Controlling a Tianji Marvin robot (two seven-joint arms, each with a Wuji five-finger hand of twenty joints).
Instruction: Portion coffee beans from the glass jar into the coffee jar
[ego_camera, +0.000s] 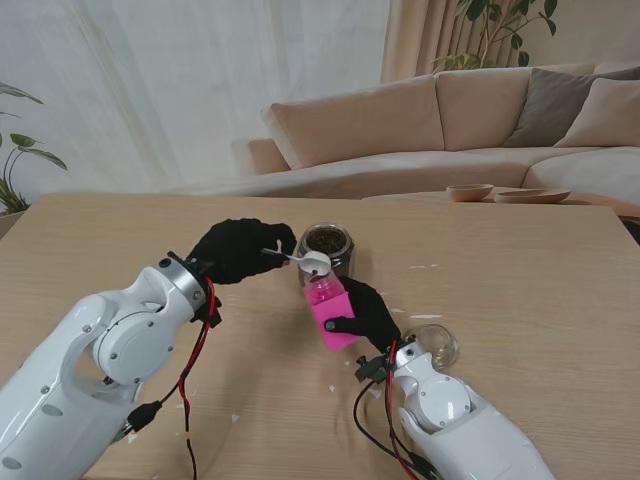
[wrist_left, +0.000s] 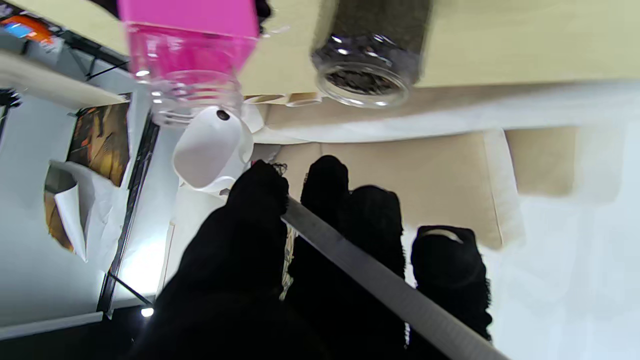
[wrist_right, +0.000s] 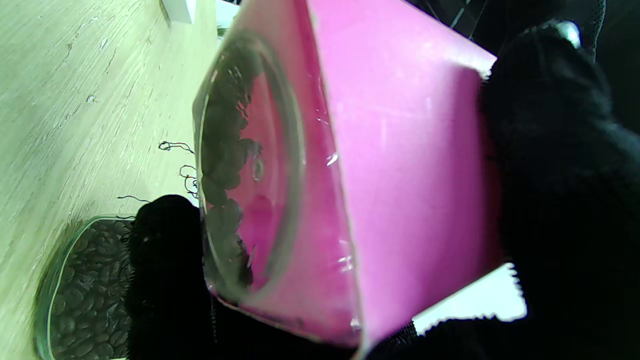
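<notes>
My left hand (ego_camera: 238, 250) is shut on the handle of a white scoop (ego_camera: 312, 262), whose bowl is tipped at the mouth of the pink-labelled coffee jar (ego_camera: 328, 311). My right hand (ego_camera: 370, 316) is shut on that jar and holds it tilted above the table. The left wrist view shows the scoop (wrist_left: 212, 150) with one bean in it, right by the jar's clear neck (wrist_left: 192, 95). Several beans lie on the coffee jar's bottom (wrist_right: 225, 170) in the right wrist view. The glass jar (ego_camera: 326, 243), full of beans, stands just behind the scoop.
A clear glass lid (ego_camera: 438, 345) lies on the wooden table (ego_camera: 520, 280) to the right of my right hand. Small white flecks dot the table around the jars. Two wooden bowls (ego_camera: 470, 192) sit beyond the far edge, before a beige sofa.
</notes>
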